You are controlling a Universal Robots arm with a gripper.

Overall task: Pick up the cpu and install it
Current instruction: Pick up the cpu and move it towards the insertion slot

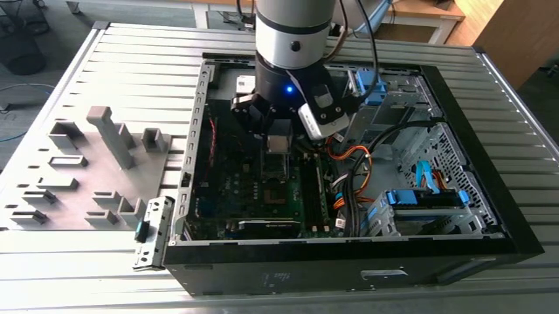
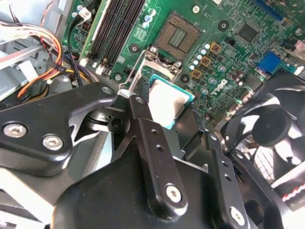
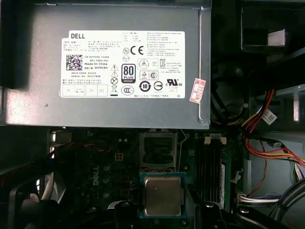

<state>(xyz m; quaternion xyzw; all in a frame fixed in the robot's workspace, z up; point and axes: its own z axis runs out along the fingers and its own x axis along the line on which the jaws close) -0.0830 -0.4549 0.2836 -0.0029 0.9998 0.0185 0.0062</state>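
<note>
- silvery-grey metal face, square, thin and flat: the cpu [image 1: 277, 145], exterior view. it hangs at the tip of the gripper [image 1: 277, 149], above the motherboard [image 1: 262, 190] inside the open computer case [image 1: 472, 150]. the grey fixture blocks [image 1: 109, 140] stand well apart, outside the case at the exterior view's left.
- second wrist view: the cpu [image 2: 167, 106] shows a pale matt lid with a narrow teal-green rim of board around it. the gripper [image 2: 167, 109] is drawn in narrowly on it, with one black finger [image 2: 142, 112] against one edge and its partner against the opposite edge. nothing else is in the jaws. the chip is clear of the board and near the socket [image 2: 177, 36], which stands open and empty.
- first wrist view: the cpu [image 3: 163, 195] is seen square-on, its lid faintly brushed. it sits level in the gripper [image 3: 164, 210], just beside the empty socket [image 3: 158, 151] and not in it. the grey power supply [image 3: 109, 71] lies beyond.
- handling, as a judgement: the chip is light and stiff, but its smooth thin edges give little purchase, so it may slip or tilt under a loose grip. the contact side and the socket's contacts are likely fragile.
- hold, as a judgement: it is best taken by two opposite edges and kept level, as it is held now, with no pressure on either face.
</note>
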